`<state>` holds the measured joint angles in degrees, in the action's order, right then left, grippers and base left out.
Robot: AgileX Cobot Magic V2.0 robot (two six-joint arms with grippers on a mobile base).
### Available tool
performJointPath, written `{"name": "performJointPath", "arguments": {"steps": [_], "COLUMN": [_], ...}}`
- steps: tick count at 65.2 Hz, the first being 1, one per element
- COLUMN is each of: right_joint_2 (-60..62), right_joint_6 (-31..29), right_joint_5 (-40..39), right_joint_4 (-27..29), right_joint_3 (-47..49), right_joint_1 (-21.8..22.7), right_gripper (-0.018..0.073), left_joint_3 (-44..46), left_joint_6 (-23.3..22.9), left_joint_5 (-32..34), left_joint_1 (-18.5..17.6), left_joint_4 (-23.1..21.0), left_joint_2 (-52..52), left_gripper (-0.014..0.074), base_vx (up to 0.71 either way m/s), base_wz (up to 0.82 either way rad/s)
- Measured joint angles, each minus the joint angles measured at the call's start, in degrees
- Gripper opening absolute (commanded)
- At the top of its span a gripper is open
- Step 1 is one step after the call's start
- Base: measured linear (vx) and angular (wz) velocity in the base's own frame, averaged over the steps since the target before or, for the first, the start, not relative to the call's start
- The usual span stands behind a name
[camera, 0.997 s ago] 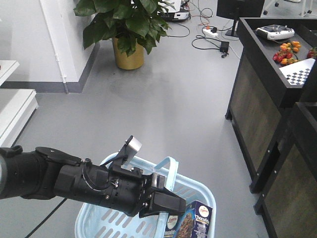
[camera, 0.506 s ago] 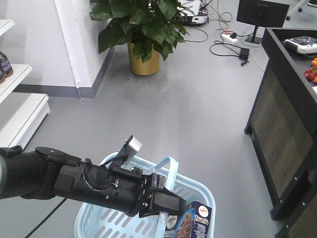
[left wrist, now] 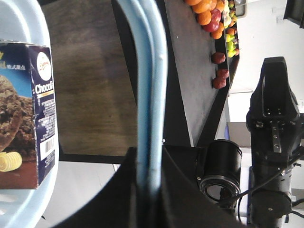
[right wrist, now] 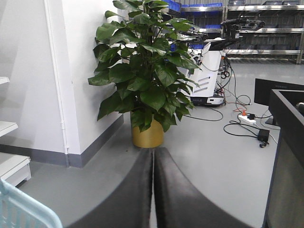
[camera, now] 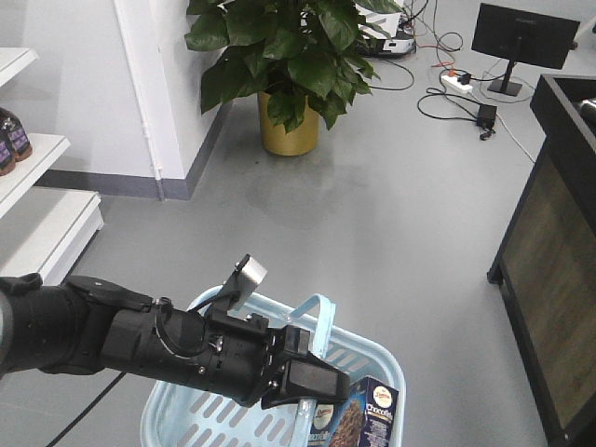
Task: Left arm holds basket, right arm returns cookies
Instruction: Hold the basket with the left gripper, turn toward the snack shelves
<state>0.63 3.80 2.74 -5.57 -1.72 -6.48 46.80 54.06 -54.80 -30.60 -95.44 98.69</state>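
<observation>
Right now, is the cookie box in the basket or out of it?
In. The cookies sit inside the basket, below its rim at the right end; the left wrist view shows them against its wall.

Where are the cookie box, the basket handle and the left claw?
cookie box [left wrist: 45, 118]: left wrist view, on its printed side panel.
basket handle [left wrist: 151, 71]: left wrist view, on the bar's middle stretch.
left claw [camera: 312, 384]: front view, where it clamps the handle.
</observation>
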Motion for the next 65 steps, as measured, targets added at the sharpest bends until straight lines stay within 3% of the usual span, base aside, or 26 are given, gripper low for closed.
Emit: {"name": "performJointPath", "arguments": {"steps": [32, 65], "right_joint_2": [0.0, 0.0], "right_joint_6": [0.0, 0.0], "right_joint_5": [0.0, 0.1], "right_joint_4": [0.0, 0.0], "right_joint_3": [0.0, 0.0], "right_joint_1": [0.0, 0.0], "right_gripper": [-0.0008, -0.0008], "left_joint_3": [0.0, 0.0], "left_joint_6": [0.0, 0.0], "left_joint_5": [-0.1, 0.0], "left_joint_1": [0.0, 0.0], "left_joint_4": [-0.1, -0.1], "left_joint_2": [0.0, 0.0], "left_gripper": [-0.0006, -0.0006], "base_vx": [0.23, 0.2], "base_wz": [0.12, 0.51]}}
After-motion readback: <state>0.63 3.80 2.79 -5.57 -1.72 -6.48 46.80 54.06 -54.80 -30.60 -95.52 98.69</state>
